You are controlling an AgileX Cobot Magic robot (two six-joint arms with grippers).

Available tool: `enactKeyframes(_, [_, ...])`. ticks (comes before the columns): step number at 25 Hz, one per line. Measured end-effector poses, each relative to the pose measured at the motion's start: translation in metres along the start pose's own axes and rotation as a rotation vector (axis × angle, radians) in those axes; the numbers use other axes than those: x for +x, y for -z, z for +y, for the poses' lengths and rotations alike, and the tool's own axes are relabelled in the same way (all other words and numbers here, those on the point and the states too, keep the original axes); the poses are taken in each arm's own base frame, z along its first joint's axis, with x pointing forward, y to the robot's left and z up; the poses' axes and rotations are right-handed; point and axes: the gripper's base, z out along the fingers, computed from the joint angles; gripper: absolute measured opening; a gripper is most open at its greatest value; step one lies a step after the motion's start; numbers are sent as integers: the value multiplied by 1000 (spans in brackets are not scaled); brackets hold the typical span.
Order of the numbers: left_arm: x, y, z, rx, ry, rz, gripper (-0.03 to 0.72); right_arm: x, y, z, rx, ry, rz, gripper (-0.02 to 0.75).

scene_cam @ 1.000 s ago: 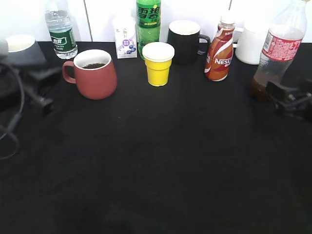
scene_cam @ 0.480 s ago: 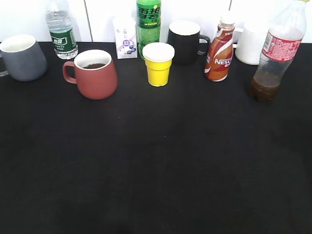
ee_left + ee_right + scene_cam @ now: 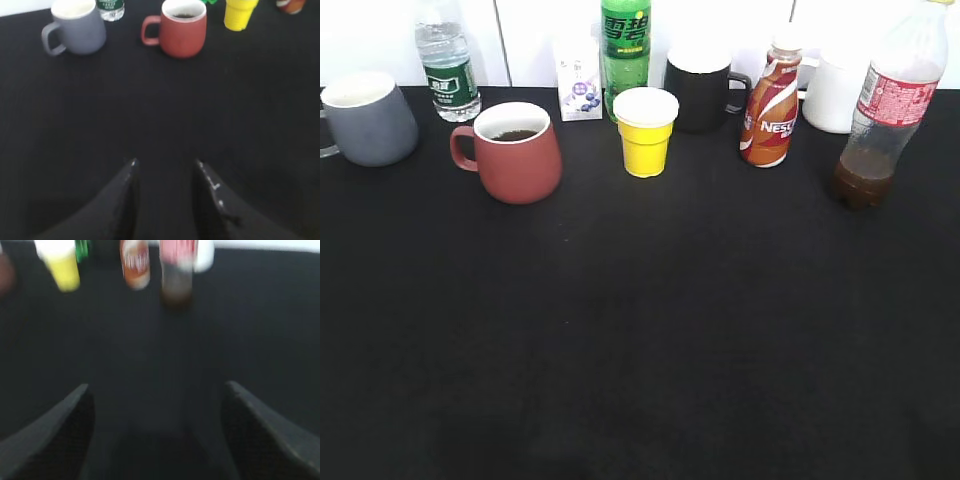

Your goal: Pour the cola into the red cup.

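The cola bottle (image 3: 891, 110) stood upright near the desk's far right corner, only a shallow dark layer left at its base, and the red cup (image 3: 512, 152) sat toward the far left, handle turned to the left edge, with dark liquid showing low inside its white interior. I took that to mean the pour was done, or close to it, and the bottle had been set down out of the way. Neither arm showed over the desk from where I stood. The left gripper (image 3: 165, 167) hung high near the front edge, its fingers parted a little and holding nothing, the cup well ahead of it beside the grey mug (image 3: 76, 27). The right gripper (image 3: 156, 390) was spread wide and empty, pointed at the bottle, though that view was blurred. The yellow cup (image 3: 646, 131) and Nescafe bottle (image 3: 771, 102) stood between, untouched.
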Motion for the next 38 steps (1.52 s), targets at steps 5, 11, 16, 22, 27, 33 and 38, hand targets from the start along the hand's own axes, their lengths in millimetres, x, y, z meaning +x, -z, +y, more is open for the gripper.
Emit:
enactKeyframes(5, [31,-5,2,-16,-9,-6,276,23,1,-4,54,26,55,594])
enactKeyframes(11, [32,-9,2,-16,-9,-18,276,24,1,-14,173,-84,39,594])
enactKeyframes(16, [32,-9,2,-16,-9,-19,258,24,1,-14,168,-96,37,594])
enactKeyframes(22, [36,-2,1,-102,38,-75,237,24,1,-14,167,-98,37,594])
enactKeyframes(27, [37,-2,-1,-278,133,-80,234,24,0,-14,166,-98,37,593])
enactKeyframes(33, [37,-2,-1,-322,156,-80,234,24,0,-14,166,-98,38,592])
enactKeyframes(38, [37,-2,-1,-322,156,-80,234,24,0,-14,166,-98,38,592])
